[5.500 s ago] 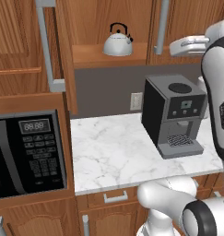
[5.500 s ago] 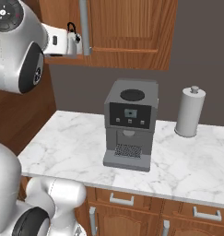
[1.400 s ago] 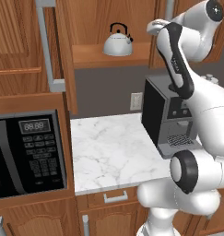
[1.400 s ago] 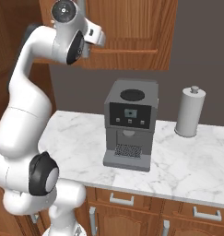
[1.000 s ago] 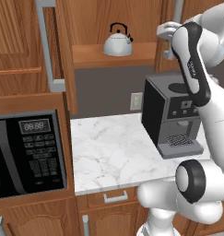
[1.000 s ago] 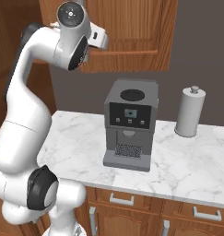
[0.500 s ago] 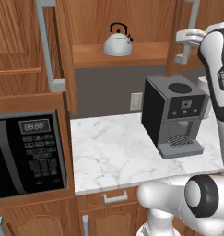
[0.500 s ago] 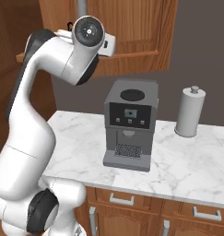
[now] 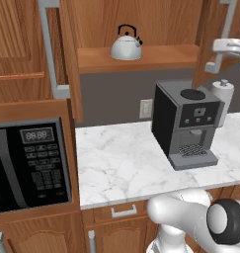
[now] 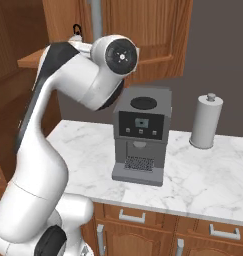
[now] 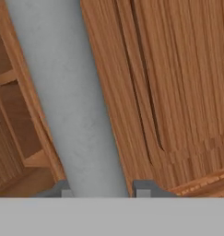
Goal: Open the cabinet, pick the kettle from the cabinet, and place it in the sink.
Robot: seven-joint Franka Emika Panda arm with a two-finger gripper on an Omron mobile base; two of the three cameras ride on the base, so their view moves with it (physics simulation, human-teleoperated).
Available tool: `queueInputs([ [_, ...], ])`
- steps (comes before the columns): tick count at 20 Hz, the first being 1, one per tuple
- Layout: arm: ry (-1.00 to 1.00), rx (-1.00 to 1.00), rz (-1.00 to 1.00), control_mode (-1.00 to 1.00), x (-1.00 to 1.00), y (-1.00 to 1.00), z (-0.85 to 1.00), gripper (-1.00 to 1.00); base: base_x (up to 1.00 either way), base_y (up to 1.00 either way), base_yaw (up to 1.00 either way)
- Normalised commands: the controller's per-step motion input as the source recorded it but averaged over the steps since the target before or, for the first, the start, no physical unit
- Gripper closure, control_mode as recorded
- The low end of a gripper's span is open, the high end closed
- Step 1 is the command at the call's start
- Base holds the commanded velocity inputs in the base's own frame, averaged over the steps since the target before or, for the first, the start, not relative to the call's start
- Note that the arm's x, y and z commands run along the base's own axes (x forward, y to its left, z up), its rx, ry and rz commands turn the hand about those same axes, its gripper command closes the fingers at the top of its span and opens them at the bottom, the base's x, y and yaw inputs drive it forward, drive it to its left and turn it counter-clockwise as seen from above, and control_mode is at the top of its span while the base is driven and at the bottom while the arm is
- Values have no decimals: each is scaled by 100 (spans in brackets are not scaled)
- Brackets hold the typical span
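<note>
The cabinet (image 9: 141, 20) stands open, its left door (image 9: 22, 44) swung out and its right door (image 9: 210, 24) pulled wide. The kettle (image 9: 125, 47), silver with a black handle, sits upright on the shelf (image 9: 161, 54). My gripper (image 11: 99, 190) is shut on the right door's grey bar handle (image 11: 76, 106), which runs up between the two fingertips, with the wooden door (image 11: 173, 78) beside it. In the left base view my hand (image 9: 231, 47) is at the right edge on that handle (image 9: 216, 49). The sink is out of view.
A black coffee machine (image 9: 188, 123) stands on the marble counter (image 9: 121, 158) below the shelf, with a paper towel roll (image 10: 205, 122) to its right. A microwave (image 9: 30, 163) is built in at the left. My arm (image 10: 78, 80) arches high before the cabinet.
My hand has moved right and slightly down with the handle, swinging the right door wider. The kettle has stayed put.
</note>
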Motion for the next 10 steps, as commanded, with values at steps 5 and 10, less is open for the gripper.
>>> queueInputs([
  [5,-3,4,8,-100,-39,-52,0,100,0,0,0],
  [10,-10,1,6,-100,-38,-52,0,100,0,0,0],
])
